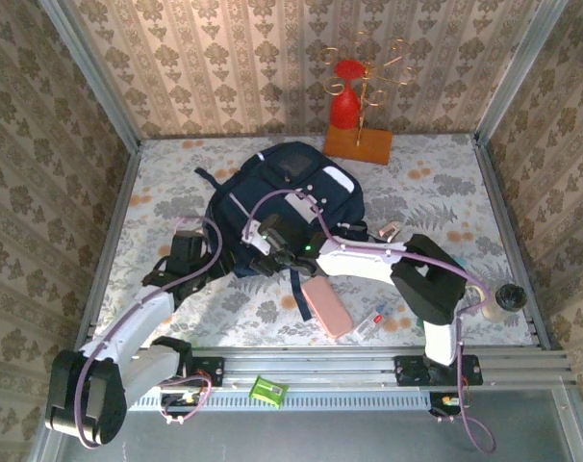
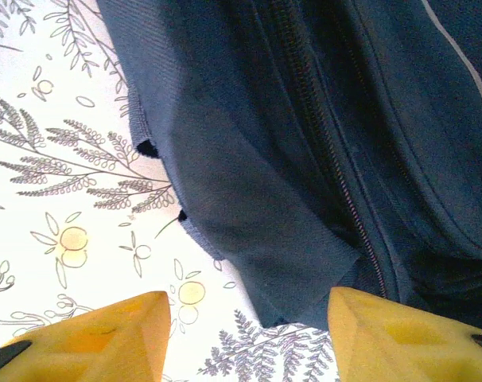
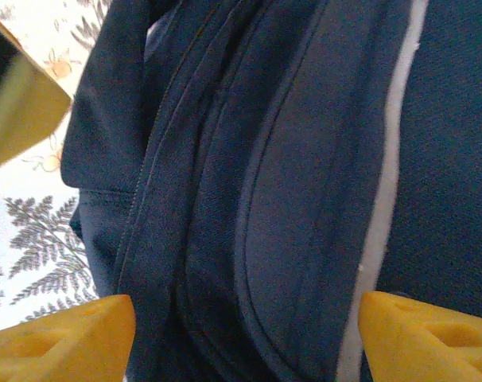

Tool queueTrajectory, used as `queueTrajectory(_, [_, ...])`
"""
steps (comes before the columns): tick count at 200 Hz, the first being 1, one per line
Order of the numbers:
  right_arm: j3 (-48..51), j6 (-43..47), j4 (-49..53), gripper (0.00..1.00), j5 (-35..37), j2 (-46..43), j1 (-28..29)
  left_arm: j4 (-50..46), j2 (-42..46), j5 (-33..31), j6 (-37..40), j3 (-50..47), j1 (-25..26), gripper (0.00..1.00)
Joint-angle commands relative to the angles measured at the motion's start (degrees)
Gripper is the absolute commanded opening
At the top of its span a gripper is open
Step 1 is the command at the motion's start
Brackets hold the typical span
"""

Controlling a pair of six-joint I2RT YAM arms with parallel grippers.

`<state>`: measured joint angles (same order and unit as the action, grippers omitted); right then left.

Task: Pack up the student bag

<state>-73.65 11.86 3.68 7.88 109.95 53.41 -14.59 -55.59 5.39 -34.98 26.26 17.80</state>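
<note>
Over student bag (image 1: pixel 272 183), L hand (image 2: pixel 247 318) & R hand (image 3: pixel 246 318) gape empty; overhead adds pink case (image 1: pixel 327 306).

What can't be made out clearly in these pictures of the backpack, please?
- Top view: the near edge of the student bag, covered by the right arm.
- Top view: the small object right of the bag, too small to identify.
- Left wrist view: the lower end of the zipper, lost in shadow.
- Right wrist view: whether any pocket is open; folds of fabric hide it.
</note>
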Motion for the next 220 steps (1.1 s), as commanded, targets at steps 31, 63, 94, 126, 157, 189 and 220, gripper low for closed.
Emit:
queueTrajectory(31, [-5.11, 5.49, 3.13, 0.65, 12.48, 5.99, 0.42, -0.77, 1.76, 1.63, -0.02, -0.86, -0.73, 0.55])
queueTrajectory(63, [-5.37, 5.77, 1.26, 0.31, 16.87, 5.78, 0.73, -0.71, 2.27, 2.54, 0.19, -1.12, -0.77, 0.55])
queueTrajectory(94, [-5.23, 2.39, 1.12, 0.05, 14.05, 1.25, 0.21, -0.44, 5.45, 5.54, 0.96, -1.34, -0.35, 0.55])
queueTrajectory(126, [-5.06, -5.31, 2.06, 0.0, 4.33, -5.15, -2.43, 0.6, 11.18, 7.12, 2.44, -1.14, 1.88, 0.55])
queueTrajectory(157, [-6.15, -10.85, 4.16, 0.0, -5.34, -8.32, -5.48, 1.8, 12.08, 10.01, 4.96, 0.5, 3.63, 0.55])
queueTrajectory(189, [-8.95, -15.12, 8.2, 0.0, -11.6, -8.52, -7.93, 3.04, 11.09, 10.59, 7.08, 2.51, 6.74, 0.55])
queueTrajectory(220, [-11.54, -19.56, 10.52, 0.0, -15.87, -8.04, -9.54, 4.69, 8.16, 10.45, 8.01, 4.65, 11.38, 0.54])
